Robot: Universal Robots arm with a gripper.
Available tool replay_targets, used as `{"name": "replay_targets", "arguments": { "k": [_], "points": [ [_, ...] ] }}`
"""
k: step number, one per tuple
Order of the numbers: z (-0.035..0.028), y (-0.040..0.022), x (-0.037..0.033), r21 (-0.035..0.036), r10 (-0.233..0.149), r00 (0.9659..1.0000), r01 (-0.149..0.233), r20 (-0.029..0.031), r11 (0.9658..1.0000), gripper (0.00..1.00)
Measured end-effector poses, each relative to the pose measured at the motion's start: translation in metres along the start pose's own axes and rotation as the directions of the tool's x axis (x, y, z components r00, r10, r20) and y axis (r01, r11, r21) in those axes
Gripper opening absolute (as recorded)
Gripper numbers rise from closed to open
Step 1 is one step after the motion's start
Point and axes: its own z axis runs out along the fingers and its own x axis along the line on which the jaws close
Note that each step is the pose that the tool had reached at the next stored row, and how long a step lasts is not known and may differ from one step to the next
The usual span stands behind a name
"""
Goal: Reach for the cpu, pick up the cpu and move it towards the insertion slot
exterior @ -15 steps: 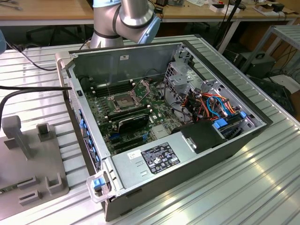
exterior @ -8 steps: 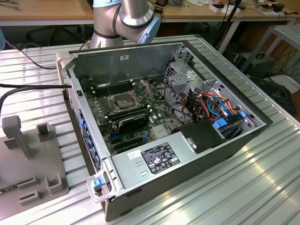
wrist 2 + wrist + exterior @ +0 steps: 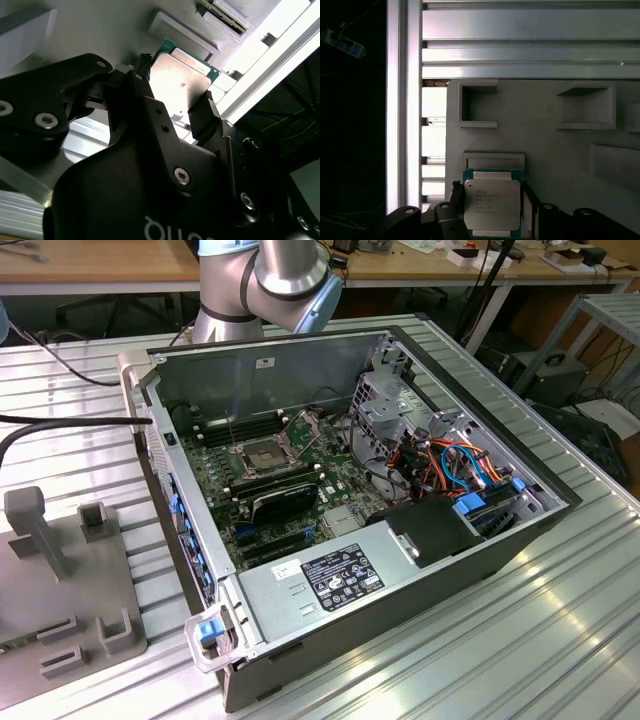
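Cpu (image 3: 492, 206), square, dull silver lid on a green edge, sits between the two black fingers (image 3: 455, 197) of the gripper (image 3: 491, 199). One finger presses each of two opposite sides, so the gripper is closed on the chip. The second wrist view has the same hold: cpu (image 3: 180, 82) lid-up and catching glare, a finger pad (image 3: 204, 112) against its edge. Just beside the chip is a raised rectangular rim (image 3: 494, 160) on the grey fixture plate (image 3: 545, 140); cannot tell if the chip is clear of the plate. Open-sided pockets (image 3: 477, 105) are moulded further along the plate, and ribbed aluminium table (image 3: 520, 30) lies beyond. In the exterior view, the insertion slot (image 3: 262, 453), silver frame with a dark centre, sits on the motherboard inside the open computer case (image 3: 270, 370). It is empty, with its lever wire raised. Robot arm (image 3: 270, 275) rises behind the case. A grey plate with upright blocks (image 3: 60, 570) is at the exterior view's left.
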Motion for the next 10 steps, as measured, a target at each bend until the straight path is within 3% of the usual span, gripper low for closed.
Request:
{"name": "replay_targets", "arguments": {
  "k": [10],
  "points": [
    [-0.0065, 0.0003, 0.0001, -0.0001, 0.0, 1.0, 0.0, 0.0001, 1.0, 0.55]
  ]
}}
